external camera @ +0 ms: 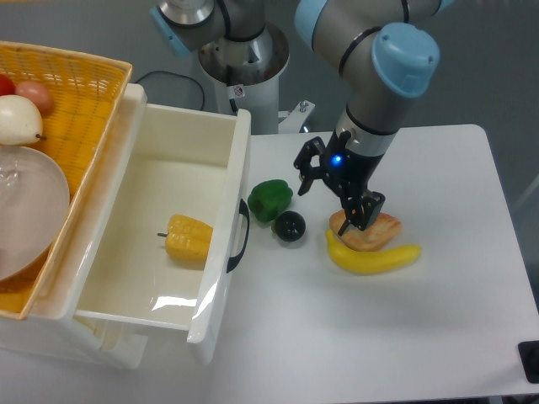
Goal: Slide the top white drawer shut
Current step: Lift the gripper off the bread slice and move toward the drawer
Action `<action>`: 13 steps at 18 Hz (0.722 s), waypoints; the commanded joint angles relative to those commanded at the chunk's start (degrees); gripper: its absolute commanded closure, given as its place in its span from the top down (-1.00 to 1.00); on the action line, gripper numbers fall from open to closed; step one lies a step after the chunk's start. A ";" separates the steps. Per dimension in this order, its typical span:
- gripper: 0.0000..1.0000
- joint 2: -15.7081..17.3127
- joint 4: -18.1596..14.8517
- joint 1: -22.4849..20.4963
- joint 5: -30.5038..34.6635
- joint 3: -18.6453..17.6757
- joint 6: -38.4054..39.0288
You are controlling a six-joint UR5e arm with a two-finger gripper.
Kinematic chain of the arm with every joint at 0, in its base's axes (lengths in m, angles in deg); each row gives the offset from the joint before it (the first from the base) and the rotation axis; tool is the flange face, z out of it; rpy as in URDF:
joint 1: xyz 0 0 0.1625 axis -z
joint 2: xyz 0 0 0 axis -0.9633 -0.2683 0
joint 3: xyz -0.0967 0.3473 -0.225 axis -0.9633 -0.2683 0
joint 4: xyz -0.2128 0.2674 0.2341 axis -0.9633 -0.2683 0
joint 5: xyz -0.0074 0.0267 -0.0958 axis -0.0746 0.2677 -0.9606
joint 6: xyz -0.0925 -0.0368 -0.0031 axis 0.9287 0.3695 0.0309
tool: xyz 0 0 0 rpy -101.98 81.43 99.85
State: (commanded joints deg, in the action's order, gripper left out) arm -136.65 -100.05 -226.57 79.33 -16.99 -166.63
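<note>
— Judging by its gloss, how will the big white plastic box drawer (160, 236) handle?

— Stiff and slick, I'd say, and fairly light: only a yellow ridged pepper (189, 239) lies in its deep tray. It stands pulled well out toward the table's middle, front panel facing right. Push flat on that panel, beside the black arched handle (239, 236), rather than pinching anything.

— And the claw?

— The black two-finger gripper (337, 195) hangs to the right of the drawer front, apart from it. Its fingers look spread and empty, though the angle is poor.

— What lies between?

— A green bell pepper (270, 199) and a dark round ball (290, 227), near the panel; farther right, a tan bread piece (377, 234) touching a smooth yellow banana (375, 258).
</note>
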 joint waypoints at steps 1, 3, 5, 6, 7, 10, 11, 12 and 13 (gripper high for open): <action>1.00 0.00 0.00 0.00 0.00 -0.26 -0.09; 1.00 -0.18 0.00 -0.18 0.00 -0.26 0.09; 1.00 -0.35 0.09 -0.53 0.00 -0.26 0.00; 1.00 -0.44 0.18 -0.53 -0.09 -0.35 0.00; 1.00 -0.44 0.35 -0.44 0.00 -0.70 0.17; 1.00 -0.53 0.97 -0.44 0.00 -2.54 0.53; 1.00 -0.70 1.49 -0.70 0.00 -2.98 0.44; 1.00 -0.79 2.02 -1.14 0.00 -3.34 0.61; 1.00 -0.79 2.02 -1.58 0.00 -3.43 0.88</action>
State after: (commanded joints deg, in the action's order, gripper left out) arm -137.44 -98.03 -228.15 79.33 -20.42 -165.75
